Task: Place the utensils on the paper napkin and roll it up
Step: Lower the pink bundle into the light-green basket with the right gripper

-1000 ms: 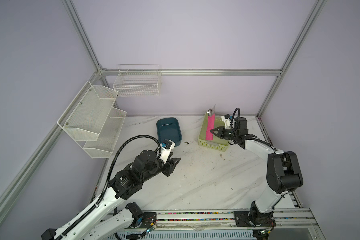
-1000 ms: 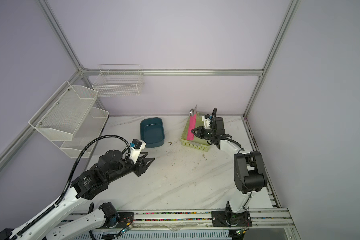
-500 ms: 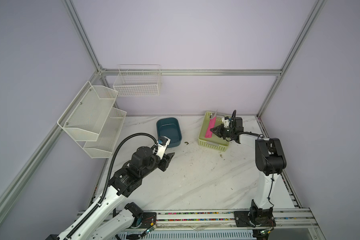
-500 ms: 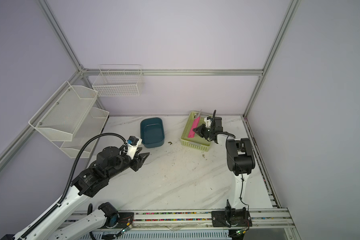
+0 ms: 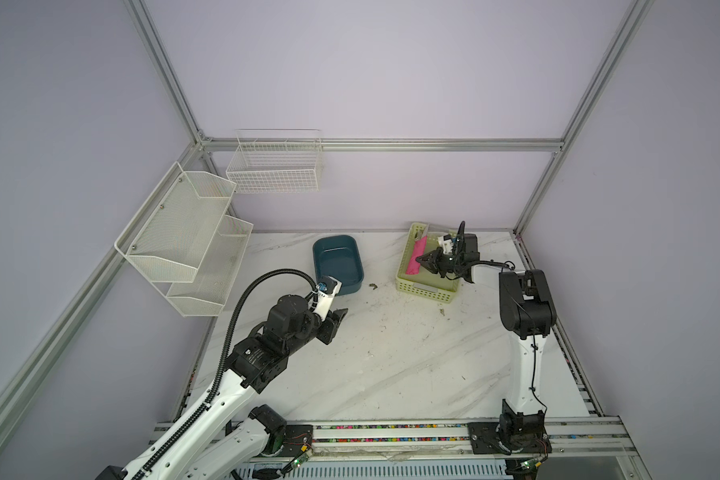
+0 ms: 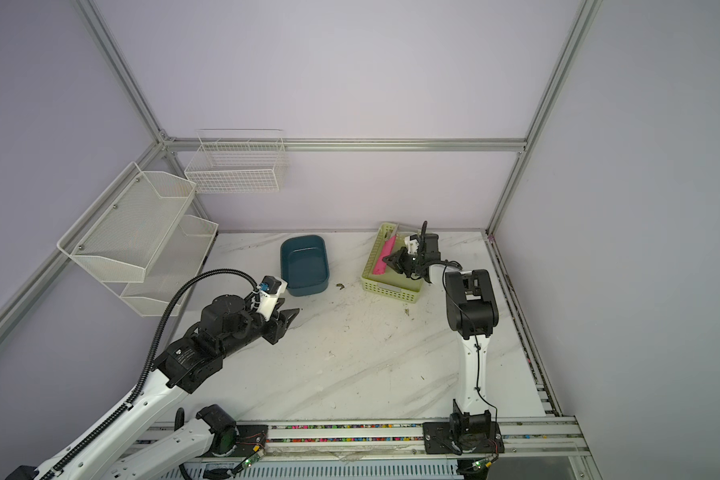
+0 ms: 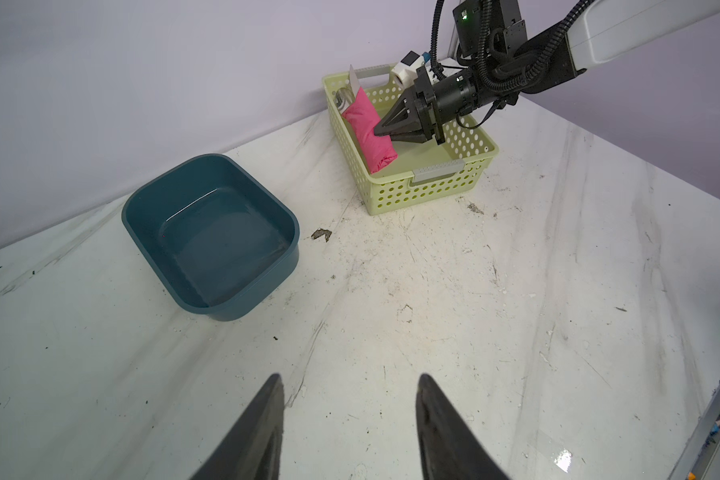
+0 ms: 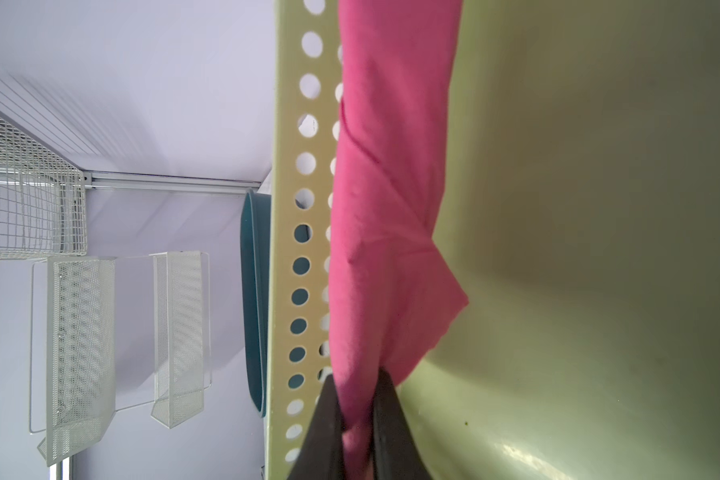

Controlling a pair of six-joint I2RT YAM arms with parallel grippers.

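Shows, in both top views, a white marble tabletop (image 5: 412, 353) inside a pale lilac walled frame, with two black-and-white robot arms reaching in from the front rail.

Back right of the table: a pale green perforated plastic basket (image 5: 427, 291) (image 6: 391, 291). Inside it, along the left wall: a rolled bright pink paper napkin (image 5: 417, 257) (image 6: 382, 259). In the left wrist view, sits tilted (image 7: 368, 129), far end up near the back rim. Poking out of that far end: a shiny silver knife blade (image 7: 353, 80) and a silver spoon head (image 7: 343, 102). No telling whether a fork sits inside the roll.

Right gripper (image 5: 420, 258) (image 6: 385, 259) (image 7: 377, 129): reaches into the basket from the right. In the right wrist view (image 8: 357, 380), black fingers (image 8: 329, 399) pressed nearly together, pinching the pink paper at the roll's side.

Left gripper (image 5: 341, 312) (image 6: 294, 311): hovers over bare marble at front left, well apart from the basket. In the left wrist view (image 7: 350, 376), jaws about halfway apart, nothing between them.

Left of the basket, apart from it: an empty dark teal plastic tub (image 5: 336, 264) (image 7: 208, 232).

On the left wall: a white mesh two-tier shelf (image 5: 184, 232). On the back wall: a white wire basket (image 5: 275, 166).
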